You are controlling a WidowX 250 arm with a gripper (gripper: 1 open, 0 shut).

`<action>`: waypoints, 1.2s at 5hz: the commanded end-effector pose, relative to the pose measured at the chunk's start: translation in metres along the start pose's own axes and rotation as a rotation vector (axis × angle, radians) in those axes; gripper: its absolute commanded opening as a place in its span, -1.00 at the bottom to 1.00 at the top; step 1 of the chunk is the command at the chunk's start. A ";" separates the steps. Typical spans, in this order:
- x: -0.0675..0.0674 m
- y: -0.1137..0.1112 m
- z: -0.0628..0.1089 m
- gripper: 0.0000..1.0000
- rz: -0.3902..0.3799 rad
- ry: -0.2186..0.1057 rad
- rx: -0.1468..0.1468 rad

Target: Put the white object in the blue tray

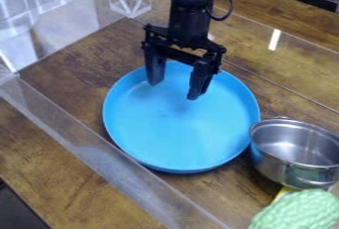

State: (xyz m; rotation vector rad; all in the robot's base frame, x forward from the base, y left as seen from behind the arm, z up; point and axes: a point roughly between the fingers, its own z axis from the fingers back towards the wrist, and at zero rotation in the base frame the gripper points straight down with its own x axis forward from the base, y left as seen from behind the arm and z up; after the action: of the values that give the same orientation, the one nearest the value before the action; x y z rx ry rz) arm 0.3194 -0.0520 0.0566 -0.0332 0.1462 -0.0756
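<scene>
The blue tray (pixel 172 134) is a wide, shallow round dish lying on the wooden table, and nothing lies in it. My black gripper (pixel 177 79) hangs over the tray's far half, pointing down. It is open, and nothing shows between its two fingers (pixel 157 71). No white object is in view on the tray or the table.
A small shiny steel pot (pixel 294 152) stands just right of the tray, almost touching its rim. A green knobbly object (pixel 299 214) lies at the bottom right corner. A clear plastic wall (pixel 59 114) runs along the table's left and front edge.
</scene>
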 end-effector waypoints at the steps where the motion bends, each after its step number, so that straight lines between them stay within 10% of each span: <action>1: 0.000 -0.011 0.023 1.00 -0.028 -0.066 -0.002; 6: -0.013 -0.016 0.042 1.00 -0.034 -0.078 -0.009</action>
State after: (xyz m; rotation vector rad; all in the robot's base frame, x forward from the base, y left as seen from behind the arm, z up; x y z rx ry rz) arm 0.3078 -0.0619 0.0751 -0.0377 0.1494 -0.0934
